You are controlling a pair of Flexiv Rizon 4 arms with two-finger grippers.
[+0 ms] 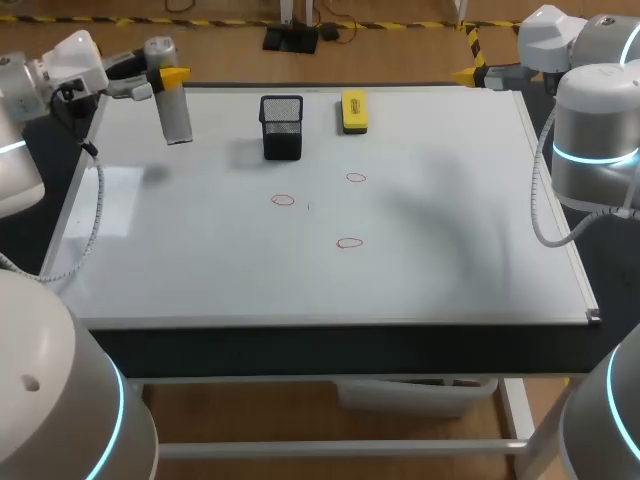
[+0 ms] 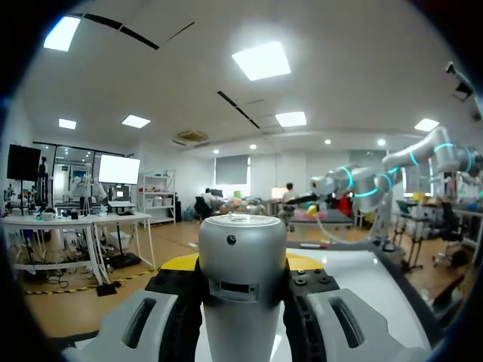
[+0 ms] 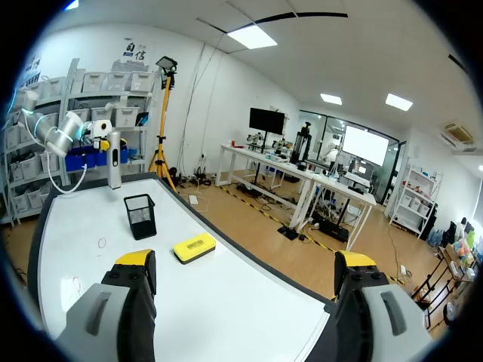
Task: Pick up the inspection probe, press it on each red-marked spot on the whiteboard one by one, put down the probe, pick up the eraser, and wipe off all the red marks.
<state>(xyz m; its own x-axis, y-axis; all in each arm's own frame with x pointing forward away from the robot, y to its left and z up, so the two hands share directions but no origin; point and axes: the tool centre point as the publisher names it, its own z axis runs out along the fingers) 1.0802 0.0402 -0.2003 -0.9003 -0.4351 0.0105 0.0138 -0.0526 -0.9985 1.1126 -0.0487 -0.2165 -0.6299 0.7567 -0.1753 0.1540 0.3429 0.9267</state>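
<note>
Left gripper (image 1: 166, 76) pinches the probe (image 1: 176, 115), near upright above the whiteboard's (image 1: 450, 200) far-left corner. 3 red marks (image 1: 283, 200) sit near the middle. Best play, likely: carry it over the nearest mark, keep it vertical, press down gently. Right gripper (image 3: 245, 265) hangs at the far-right corner, fingers spread. Eraser (image 1: 354, 111) lies at the far edge; its label's too small to read.

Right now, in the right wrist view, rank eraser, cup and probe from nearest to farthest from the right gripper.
From the right gripper:
1. Eraser, just ahead, near the board's edge.
2. Cup, further along.
3. Probe, at the far end, held by the left gripper.
</note>
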